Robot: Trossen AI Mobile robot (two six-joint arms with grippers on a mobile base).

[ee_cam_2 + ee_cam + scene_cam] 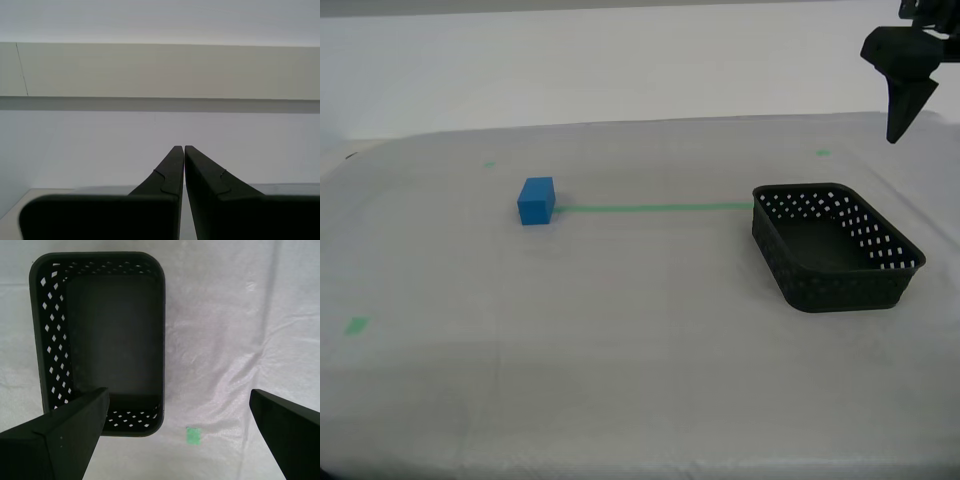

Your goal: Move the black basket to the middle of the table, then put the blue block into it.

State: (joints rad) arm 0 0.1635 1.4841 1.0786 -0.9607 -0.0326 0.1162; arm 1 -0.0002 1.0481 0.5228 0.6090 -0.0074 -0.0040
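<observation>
Our first gripper (905,120) cut by exterior view's top and right edges; arm behind it out of frame. In first wrist view, both fingers (65,432) run off picture edge, one overlapping near end wall of black basket (100,340) below us. Our second gripper (184,149): finger bases cut off in its wrist view, only wall ahead, nothing of table visible beyond tips. Second arm nowhere in exterior view.

Table (640,400) — wide, covered in whitish-grey cloth. On it: blue block (536,200) toward the exterior view's left; black basket (835,245) toward its right, upright, empty; thin green tape line (655,208) running between them; small green marks (357,325) scattered.
</observation>
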